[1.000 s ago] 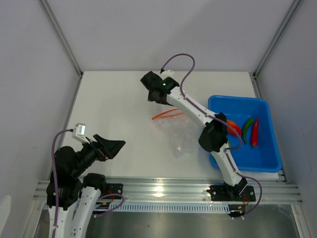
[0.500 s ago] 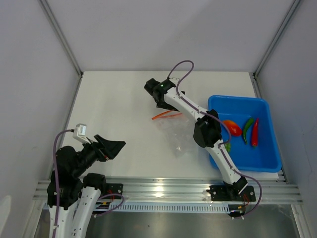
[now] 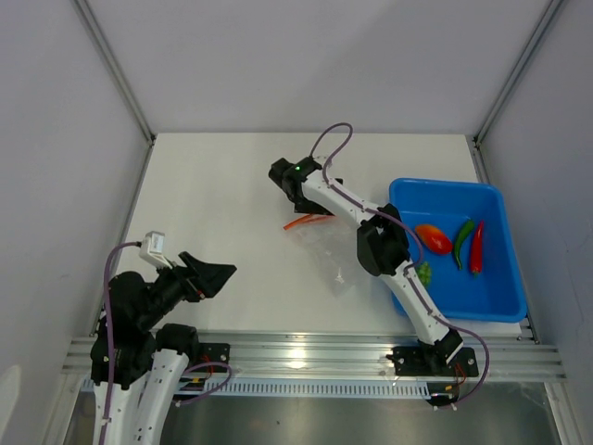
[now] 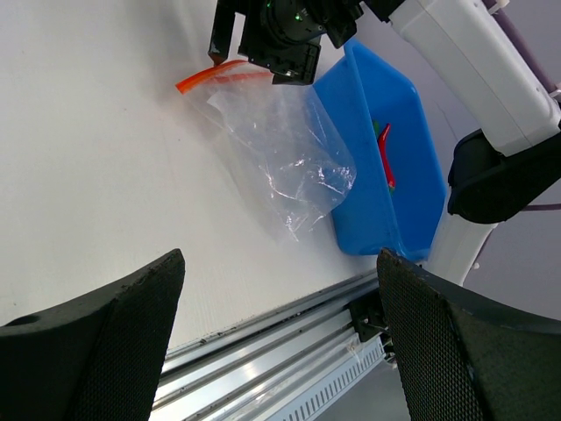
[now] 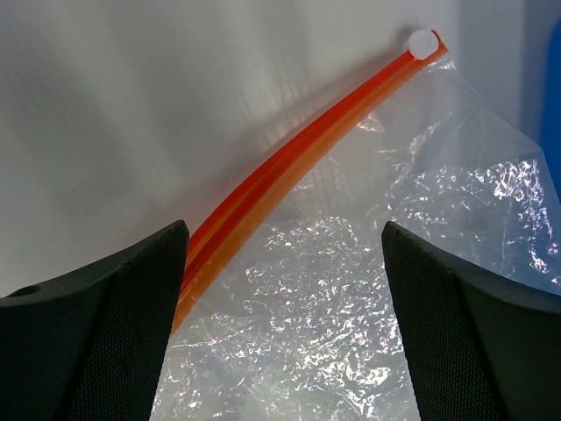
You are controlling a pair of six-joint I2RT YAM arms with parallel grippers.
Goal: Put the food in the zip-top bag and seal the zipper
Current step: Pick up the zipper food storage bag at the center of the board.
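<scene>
1. The left gripper (image 3: 209, 276) hovers over the table's (image 3: 213, 185) 8 o'clock corner. Its fingers are spread wide and hold nothing, in the same place as a second ago.
2. The clear bag (image 3: 335, 255) lies flat and empty mid-table. Its orange-red zipper (image 3: 306, 222) runs along the bag's 11 o'clock edge and has barely shifted.
3. The right gripper (image 3: 299, 206) has dropped lower and slid toward 5 o'clock. It now sits right over the zipper with fingers spread, straddling the strip; whether they touch it cannot be told.
4. The right arm's elbow has swung toward 9 o'clock, off the blue tray (image 3: 445, 197). This uncovers more of the orange piece (image 3: 433, 238) and the green grapes (image 3: 423, 273).
5. The green pepper (image 3: 463, 245) and red pepper (image 3: 476, 248) lie side by side in the tray, unmoved.
</scene>
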